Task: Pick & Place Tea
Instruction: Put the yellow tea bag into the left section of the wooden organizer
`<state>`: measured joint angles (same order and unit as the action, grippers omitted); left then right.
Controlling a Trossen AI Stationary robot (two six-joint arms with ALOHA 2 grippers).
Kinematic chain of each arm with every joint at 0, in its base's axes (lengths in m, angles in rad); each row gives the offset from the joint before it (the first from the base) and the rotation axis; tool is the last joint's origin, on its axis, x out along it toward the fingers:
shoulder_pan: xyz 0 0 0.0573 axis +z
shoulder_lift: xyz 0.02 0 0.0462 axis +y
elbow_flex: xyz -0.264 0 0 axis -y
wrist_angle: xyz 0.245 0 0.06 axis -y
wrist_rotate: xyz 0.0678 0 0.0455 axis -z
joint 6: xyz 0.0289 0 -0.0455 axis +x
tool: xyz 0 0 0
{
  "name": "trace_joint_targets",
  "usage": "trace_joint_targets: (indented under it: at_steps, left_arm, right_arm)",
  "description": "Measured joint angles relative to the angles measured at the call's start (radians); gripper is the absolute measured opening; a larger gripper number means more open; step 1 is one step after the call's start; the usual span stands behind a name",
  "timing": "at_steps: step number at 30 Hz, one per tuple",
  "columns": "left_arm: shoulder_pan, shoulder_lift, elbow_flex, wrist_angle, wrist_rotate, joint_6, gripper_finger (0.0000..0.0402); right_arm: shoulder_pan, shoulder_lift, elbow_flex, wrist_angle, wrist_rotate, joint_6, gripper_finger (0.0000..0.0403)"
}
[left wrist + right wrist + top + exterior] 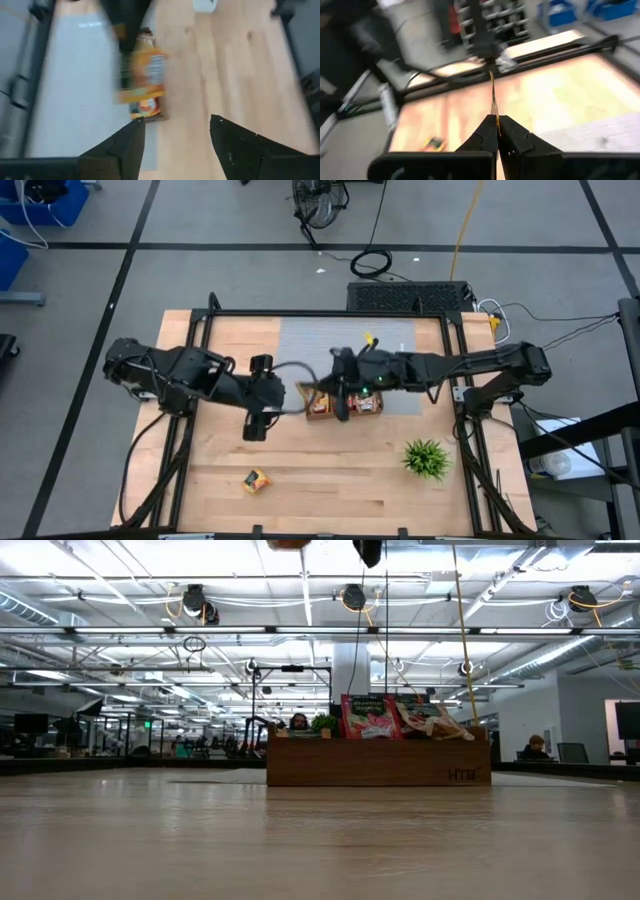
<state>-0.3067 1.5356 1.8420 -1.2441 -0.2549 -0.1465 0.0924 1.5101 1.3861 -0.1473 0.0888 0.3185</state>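
Evidently the right gripper (497, 131), above the wooden tray (345, 406), pinches a thin, limp sachet (493, 100) edge-on; grip its stiffer rim. The left gripper (177, 131) gapes empty beside the tray.

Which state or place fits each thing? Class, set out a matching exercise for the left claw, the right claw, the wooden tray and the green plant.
Things:
1. left claw
2. right claw
3. wooden tray
4. green plant

States or places:
A. shut on a thin sachet
B. standing alone near the table's right front corner
C. open, holding nothing
D. holding upright tea packets at the table's middle

Pairs: 1-C, 2-A, 3-D, 4-B
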Motion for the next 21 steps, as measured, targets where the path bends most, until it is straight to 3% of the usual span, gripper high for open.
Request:
trace_joint_targets:
  at_steps: [6, 11, 21]
  left_arm:
    - [0.079, 0.000, 0.000, 0.086, 0.138, -0.187, 0.0236]
    - [0.113, 0.010, 0.000, 0.133, 0.242, -0.229, 0.0237]
    - [0.125, 0.034, 0.000, 0.141, 0.254, -0.239, 0.0223]
  right_arm:
    - [0.068, -0.001, 0.000, 0.019, -0.006, -0.023, 0.0000]
    - [0.082, 0.008, 0.000, 0.069, 0.041, -0.018, 0.0000]
    - [0.091, 0.016, 0.000, 0.178, 0.036, 0.010, 0.0000]
